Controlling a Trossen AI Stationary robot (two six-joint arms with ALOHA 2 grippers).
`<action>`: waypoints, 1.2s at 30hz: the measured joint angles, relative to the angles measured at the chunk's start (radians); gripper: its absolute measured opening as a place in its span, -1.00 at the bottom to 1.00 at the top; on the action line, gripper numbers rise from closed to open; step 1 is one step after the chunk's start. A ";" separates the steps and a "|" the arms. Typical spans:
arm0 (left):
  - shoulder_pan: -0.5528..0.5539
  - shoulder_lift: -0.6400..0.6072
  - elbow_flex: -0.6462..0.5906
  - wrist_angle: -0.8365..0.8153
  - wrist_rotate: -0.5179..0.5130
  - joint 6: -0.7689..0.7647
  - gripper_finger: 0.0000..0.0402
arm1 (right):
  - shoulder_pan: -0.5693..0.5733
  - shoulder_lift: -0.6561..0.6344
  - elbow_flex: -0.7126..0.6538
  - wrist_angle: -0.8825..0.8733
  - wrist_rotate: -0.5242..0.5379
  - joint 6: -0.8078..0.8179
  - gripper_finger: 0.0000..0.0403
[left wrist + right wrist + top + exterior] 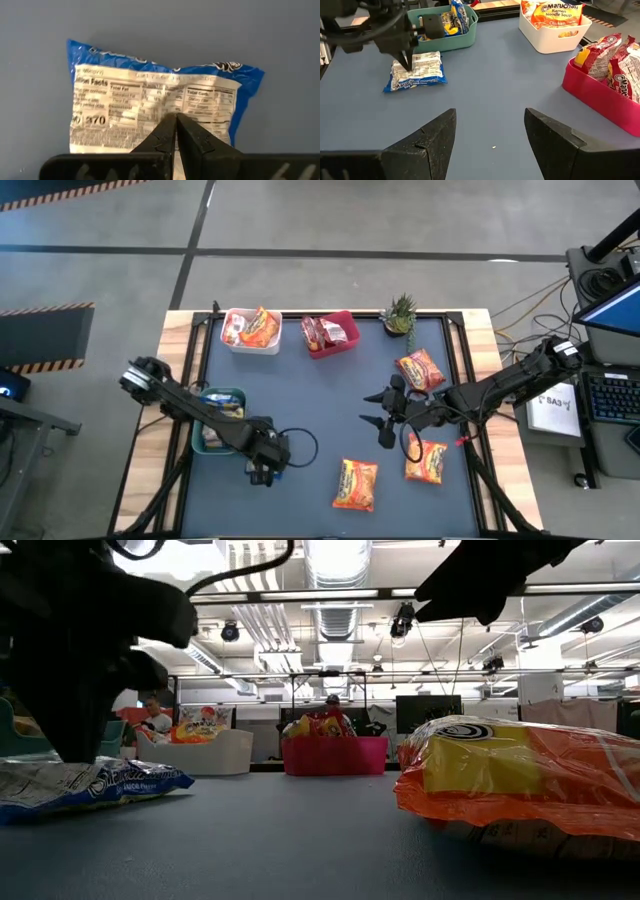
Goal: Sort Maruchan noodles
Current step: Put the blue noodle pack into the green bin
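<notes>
The table [330,380] fills the middle of the high view, with three bins along its upper and left parts: a white bin [236,343] at upper centre-left, a red bin [345,340] beside it, and a green bin [202,442] at lower left. Orange packets are seen at right [420,369], lower right [426,461] and lower centre [356,483].

The blue packet [160,112] lies nutrition label up just right of the green bin, under the left gripper [176,120]. Its fingers are pressed together, tips on the wrapper; whether a fold of film is actually pinched cannot be told. If only a thin crease is caught, the crinkly film could be expected to slip free on lifting — or the packet could swing and catch the bin's rim.

The right gripper [490,125] hangs part open and empty at centre-right, above bare table — a crossing of arms is possible should both reach leftward.
</notes>
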 joint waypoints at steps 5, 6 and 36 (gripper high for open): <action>0.002 0.065 0.026 0.022 -0.120 0.063 -1.00 | 0.000 0.000 0.000 0.000 0.000 0.000 0.11; 0.009 0.078 0.032 0.039 -0.181 0.082 -1.00 | 0.000 0.000 0.000 0.000 0.000 0.000 0.11; 0.054 -0.065 0.020 0.021 -0.057 0.224 -1.00 | -0.034 0.190 -0.002 0.073 -0.042 0.388 0.11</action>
